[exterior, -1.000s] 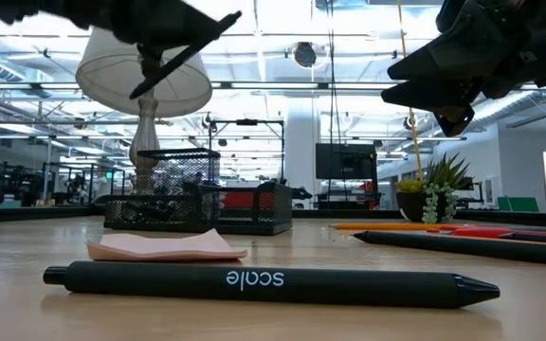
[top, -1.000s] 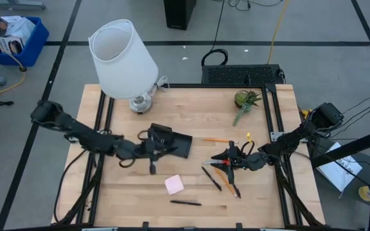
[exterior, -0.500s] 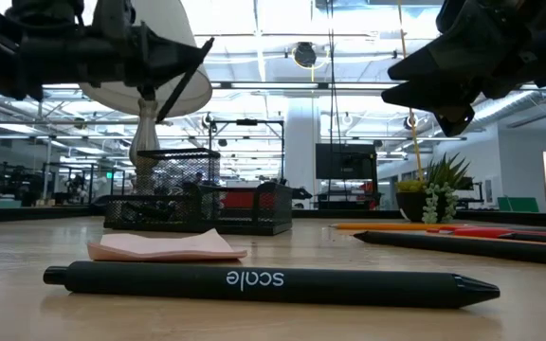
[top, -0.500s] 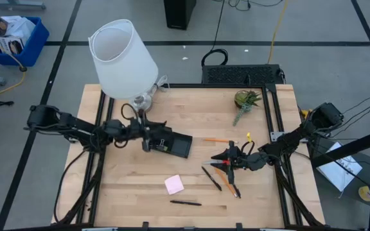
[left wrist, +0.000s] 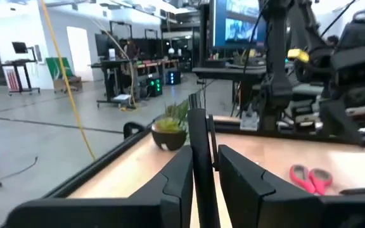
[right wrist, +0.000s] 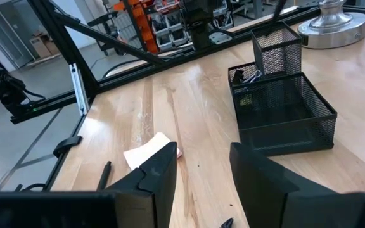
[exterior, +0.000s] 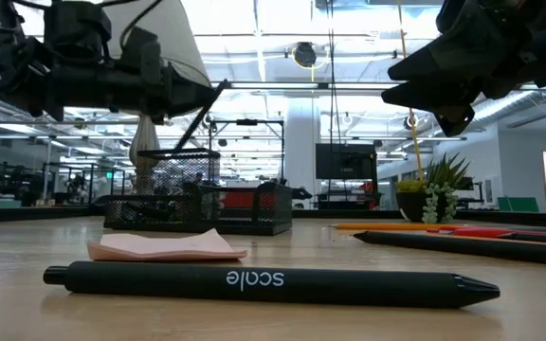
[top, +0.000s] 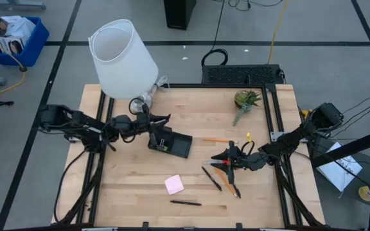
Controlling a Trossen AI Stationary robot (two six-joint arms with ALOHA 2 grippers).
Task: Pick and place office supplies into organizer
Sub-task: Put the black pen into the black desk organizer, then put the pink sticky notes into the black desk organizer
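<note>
My left gripper (top: 151,125) hovers over the black mesh organizer (top: 171,142), at its taller section, and is shut on a black pen (exterior: 204,114). In the low view the pen slants down toward that section's top (exterior: 173,153). My right gripper (top: 225,158) waits open above the red-handled scissors (left wrist: 309,178) on the table's right half. A pink sticky-note pad (top: 174,185), black pens (top: 185,203) (top: 212,178) and orange pencils (top: 217,140) (top: 234,187) lie flat on the wood; a tiny yellow piece is on my right arm. A small clip (right wrist: 251,77) sits inside the organizer. My left gripper pinches the black pen's shaft (left wrist: 201,155) between its two fingers (left wrist: 177,183). The pen runs roughly along the fingers and sticks out past their tips. It is lifted clear and tilted, its lower end just above the organizer's taller section; whether it touches the mesh, I cannot tell.
A white lamp (top: 124,58) stands at the far left, close behind my left arm. A potted green plant with a sprig (top: 245,101) sits at the far right. Bare wood shows along the near left of the table (top: 127,192).
My left gripper has carried the pen from the middle of the table toward the far edge, over the organizer's taller section. The pen now sits lower in the low view and slants down at the mesh. My right arm has kept still.
</note>
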